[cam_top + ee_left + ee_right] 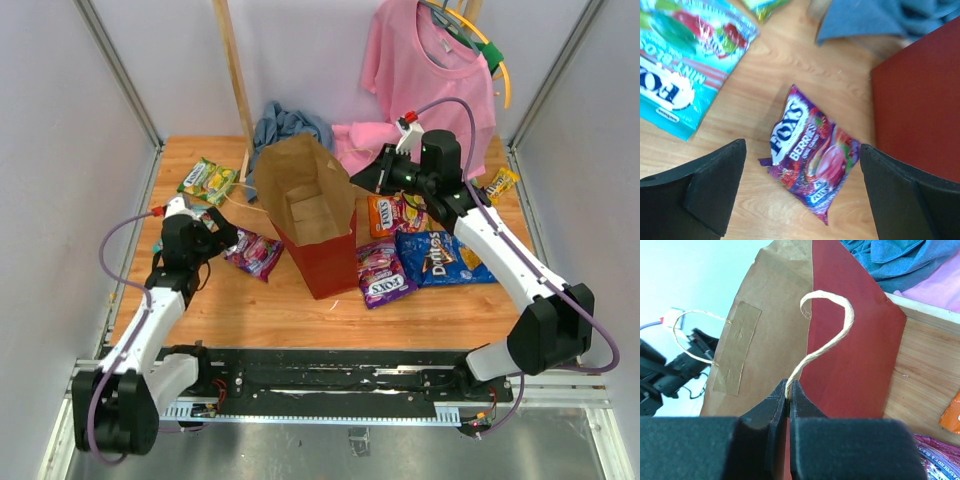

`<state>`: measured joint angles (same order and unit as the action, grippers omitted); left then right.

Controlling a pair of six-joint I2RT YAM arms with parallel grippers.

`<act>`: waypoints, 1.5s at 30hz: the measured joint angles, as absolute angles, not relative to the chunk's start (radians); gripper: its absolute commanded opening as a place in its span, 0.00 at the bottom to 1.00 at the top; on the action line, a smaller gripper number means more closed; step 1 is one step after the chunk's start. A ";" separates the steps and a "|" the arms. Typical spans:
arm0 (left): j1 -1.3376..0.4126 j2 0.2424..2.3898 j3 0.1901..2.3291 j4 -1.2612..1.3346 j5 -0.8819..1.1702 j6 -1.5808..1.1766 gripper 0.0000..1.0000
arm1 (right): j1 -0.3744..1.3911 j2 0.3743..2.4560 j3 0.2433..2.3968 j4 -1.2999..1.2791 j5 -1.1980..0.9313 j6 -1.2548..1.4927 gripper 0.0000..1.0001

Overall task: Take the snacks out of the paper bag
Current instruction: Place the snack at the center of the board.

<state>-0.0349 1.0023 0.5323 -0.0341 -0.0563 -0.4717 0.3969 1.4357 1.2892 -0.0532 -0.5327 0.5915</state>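
The left gripper's (802, 150) jaws stand spread wide above a purple Fox's Berries packet (810, 157), which lies flat on the wooden table (270, 310) and touches neither finger. A teal Fox's mint packet (680, 65) lies left of it, and a green-yellow packet (208, 180) lies farther back. The paper bag (310, 210) stands upright mid-table with its mouth open. The right gripper's (788, 395) jaws are pressed together on the bag's twine handle (832, 335). Right of the bag lie an orange Fox's packet (385, 213), a second purple Fox's packet (382, 275) and a blue Doritos bag (435, 257).
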 measured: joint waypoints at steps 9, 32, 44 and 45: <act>-0.035 0.891 0.455 0.137 0.052 -0.532 0.01 | 0.398 1.455 1.289 -0.036 -0.543 0.599 0.01; -0.028 1.338 0.429 0.276 -0.075 -0.698 0.10 | 0.400 1.464 1.289 -0.035 -0.551 0.598 0.01; 0.009 1.420 0.600 0.068 -0.221 -0.639 0.12 | 0.400 1.447 1.283 -0.051 -0.550 0.583 0.01; 0.020 1.430 0.616 0.060 -0.219 -0.625 0.13 | 0.400 1.444 1.283 -0.055 -0.550 0.581 0.01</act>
